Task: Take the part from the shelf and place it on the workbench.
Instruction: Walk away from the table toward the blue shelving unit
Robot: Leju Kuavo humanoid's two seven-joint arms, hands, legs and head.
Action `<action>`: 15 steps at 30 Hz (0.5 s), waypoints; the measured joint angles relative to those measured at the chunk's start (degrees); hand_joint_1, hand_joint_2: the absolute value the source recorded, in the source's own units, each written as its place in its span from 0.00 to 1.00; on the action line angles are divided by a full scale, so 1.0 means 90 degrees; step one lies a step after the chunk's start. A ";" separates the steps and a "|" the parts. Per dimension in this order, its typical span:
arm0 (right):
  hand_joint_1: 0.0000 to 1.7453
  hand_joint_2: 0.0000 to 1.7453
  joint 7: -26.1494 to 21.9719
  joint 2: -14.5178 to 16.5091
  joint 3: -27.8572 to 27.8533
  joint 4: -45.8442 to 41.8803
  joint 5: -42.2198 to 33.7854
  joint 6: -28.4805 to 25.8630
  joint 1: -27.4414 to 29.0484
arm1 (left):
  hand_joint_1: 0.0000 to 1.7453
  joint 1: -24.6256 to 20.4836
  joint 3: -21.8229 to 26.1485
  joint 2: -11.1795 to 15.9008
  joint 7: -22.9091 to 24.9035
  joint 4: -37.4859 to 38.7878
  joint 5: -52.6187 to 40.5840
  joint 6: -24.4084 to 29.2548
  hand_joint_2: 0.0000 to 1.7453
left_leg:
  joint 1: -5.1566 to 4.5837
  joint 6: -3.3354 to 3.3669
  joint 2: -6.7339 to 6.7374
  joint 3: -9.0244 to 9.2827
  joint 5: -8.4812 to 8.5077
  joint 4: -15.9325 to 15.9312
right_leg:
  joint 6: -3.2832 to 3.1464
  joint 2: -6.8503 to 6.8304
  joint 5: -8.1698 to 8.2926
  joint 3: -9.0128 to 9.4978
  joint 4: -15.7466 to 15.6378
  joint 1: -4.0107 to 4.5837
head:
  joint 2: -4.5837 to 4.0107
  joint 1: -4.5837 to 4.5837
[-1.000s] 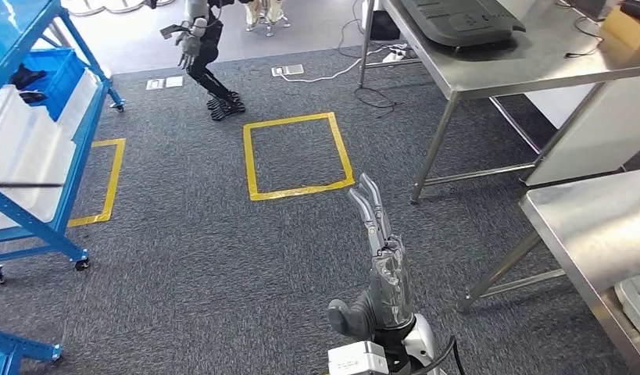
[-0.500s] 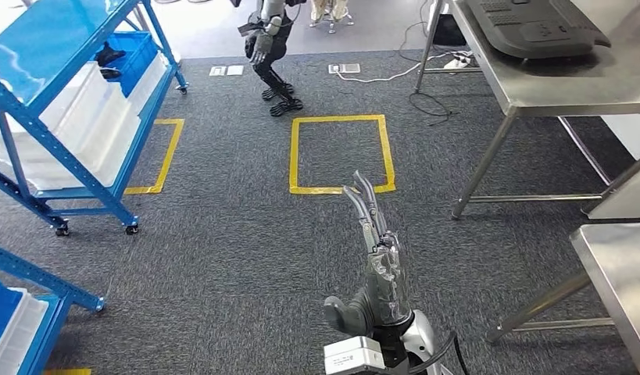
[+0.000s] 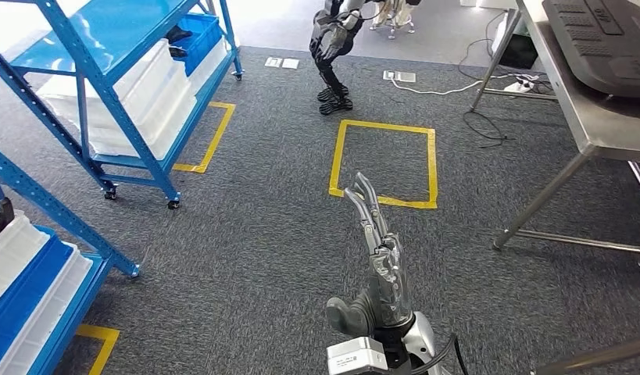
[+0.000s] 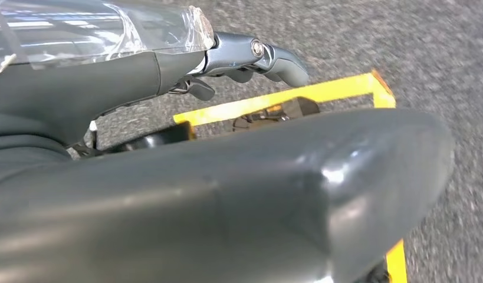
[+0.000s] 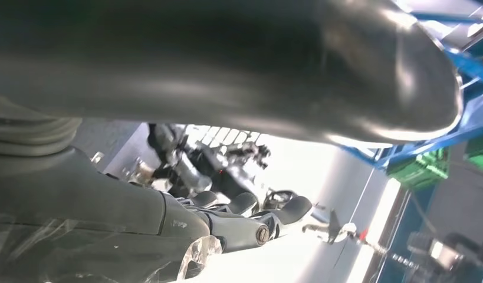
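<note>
The robot's right hand (image 3: 379,258) is raised over grey carpet, fingers stretched forward and apart, grasping nothing. The left hand (image 4: 215,147) hangs above yellow floor tape (image 4: 286,97), fingers loosely released and holding nothing. Well ahead and to the left of the right hand stands a blue shelf (image 3: 137,47) with white trays (image 3: 144,86) and a blue bin (image 3: 199,31); a dark item (image 3: 178,34), possibly the part, lies in that bin, too small to tell. Just beyond the fingertips is a yellow tape square (image 3: 383,164), with another humanoid robot (image 3: 332,47) farther on. The steel workbench (image 3: 606,133) stands to the hand's right.
</note>
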 joint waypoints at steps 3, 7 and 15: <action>0.00 0.00 -0.0007 -0.0006 0.0007 0.0001 -0.0004 -0.0005 -0.0006 | 0.00 -0.0015 -0.0025 0.0002 0.0015 0.0000 -0.0019 0.0010 0.00 | 0.0018 -0.0073 -0.0265 -0.0009 -0.0028 0.0048 | 0.0021 0.0352 0.0643 0.0523 -0.1256 -0.0082 | 0.0000 0.0002; 0.00 0.00 -0.0015 -0.0013 0.0019 0.0000 -0.0002 -0.0022 -0.0027 | 0.00 -0.0016 -0.0047 0.0010 0.0025 0.0001 -0.0062 0.0016 0.00 | 0.0040 -0.0218 -0.0469 -0.0099 -0.0010 0.0056 | -0.0138 0.0371 0.0737 0.0636 -0.1572 -0.0058 | -0.0001 -0.0002; 0.00 0.00 -0.0018 -0.0016 0.0033 -0.0001 0.0005 -0.0025 -0.0038 | 0.00 -0.0046 -0.0078 0.0009 0.0029 0.0002 -0.0117 0.0016 0.00 | 0.0045 -0.0363 0.0347 -0.1016 -0.0720 0.1883 | -0.0338 -0.0312 0.0683 0.0692 -0.1598 -0.0012 | -0.0002 -0.0064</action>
